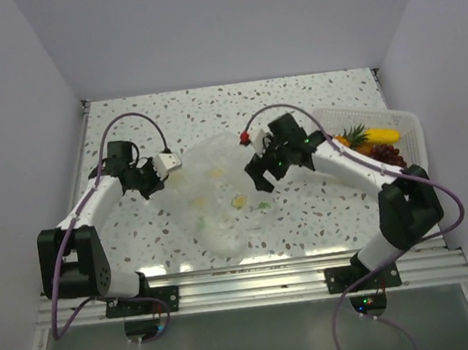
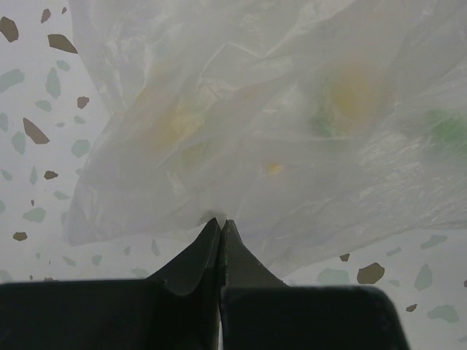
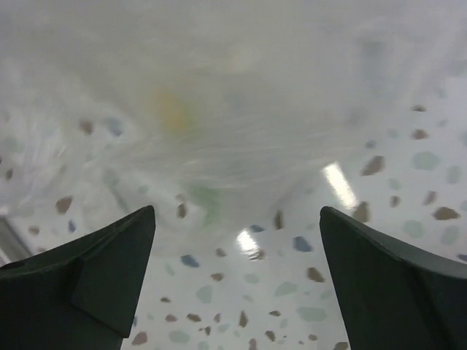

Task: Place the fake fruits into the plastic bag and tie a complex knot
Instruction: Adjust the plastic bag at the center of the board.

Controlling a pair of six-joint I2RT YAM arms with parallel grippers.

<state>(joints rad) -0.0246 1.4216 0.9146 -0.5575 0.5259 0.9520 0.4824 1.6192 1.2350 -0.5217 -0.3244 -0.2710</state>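
Nearest the arm bases, the bag (image 1: pixel 215 232) lies crumpled and spread flat on the speckled desk (image 1: pixel 310 99), between the two arms. A few pale yellow and green patches are printed on the film near its middle; in both wrist views they are only soft blurs.

The left tool (image 2: pixel 220 226) is at the bag's left edge. Its jaws are closed tip to tip, and a fold of the thin plastic meets them right at the tips, so it looks pinched there. The bag fans out from that point across the desk.

The right tool (image 3: pixel 235 209) hangs over the bag's right side with its jaws spread wide and nothing between them; bag and desk show in the gap.

Farther right, against the wall, a white slotted tray (image 1: pixel 410 121) holds a small pineapple (image 1: pixel 352 138), a long yellow fruit (image 1: pixel 380 135) and dark reddish grapes (image 1: pixel 389 156).
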